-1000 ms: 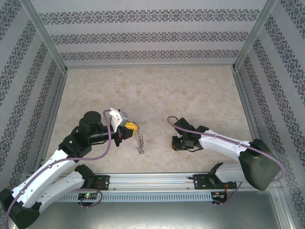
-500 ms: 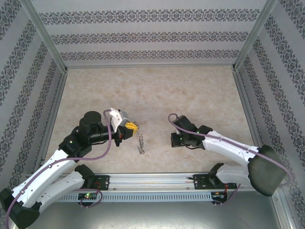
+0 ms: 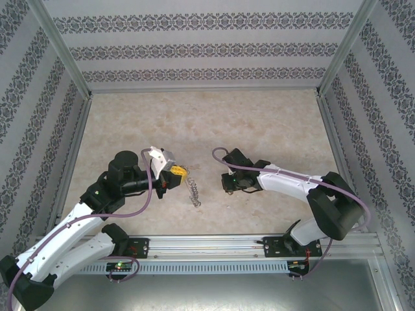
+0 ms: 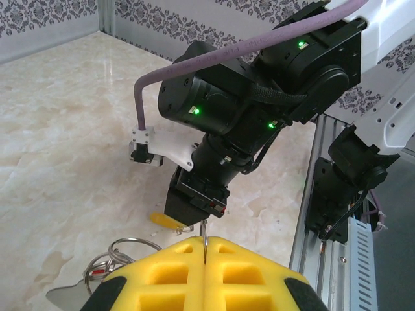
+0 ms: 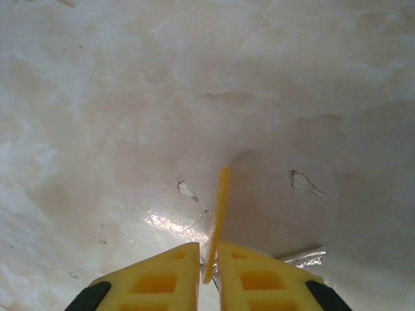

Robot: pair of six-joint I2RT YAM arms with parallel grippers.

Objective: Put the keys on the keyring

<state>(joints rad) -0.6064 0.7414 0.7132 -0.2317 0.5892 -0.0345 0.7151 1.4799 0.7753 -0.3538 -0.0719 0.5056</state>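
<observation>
Pinching the keyring [image 4: 130,249] by its wire, left hand [image 4: 205,243]; right hand [image 5: 207,249] clamped edgewise on the key [image 5: 221,206]; open table [image 3: 259,123] around.

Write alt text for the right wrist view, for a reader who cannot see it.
The right gripper, its yellow fingers shut, pinches a thin yellow-orange key seen edge-on and pointing away from the camera. Beneath lies a pale marbled table with a few small scuffs. A silvery glint shows near the bottom edge.

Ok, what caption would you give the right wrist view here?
The right gripper pinches the thin yellow-orange key edge-on between its yellow fingers, over the marble tabletop.
</observation>
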